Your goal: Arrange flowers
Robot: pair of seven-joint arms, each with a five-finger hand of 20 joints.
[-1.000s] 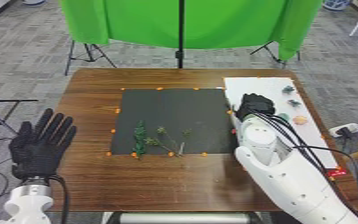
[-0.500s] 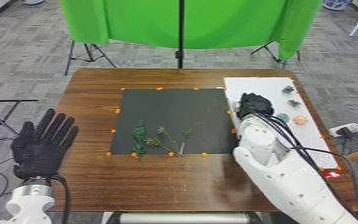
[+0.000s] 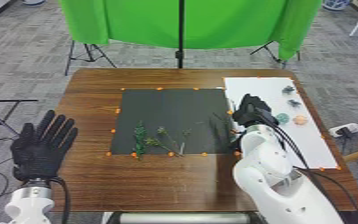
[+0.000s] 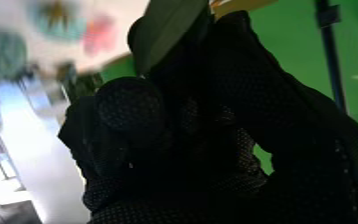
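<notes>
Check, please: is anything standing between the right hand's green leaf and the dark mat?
Nothing visible does. The right hand, holding the leaf, is at the right edge of the mat; stems lie farther left.

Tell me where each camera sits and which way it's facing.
Head view: on the robot's head, looking forward and down at the table; left arm, left hand, right arm and right hand show.
Right wrist view: on the wrist, looking along the right hand past a leaf.
Both share: right hand, green cloth, pole, white board.
</notes>
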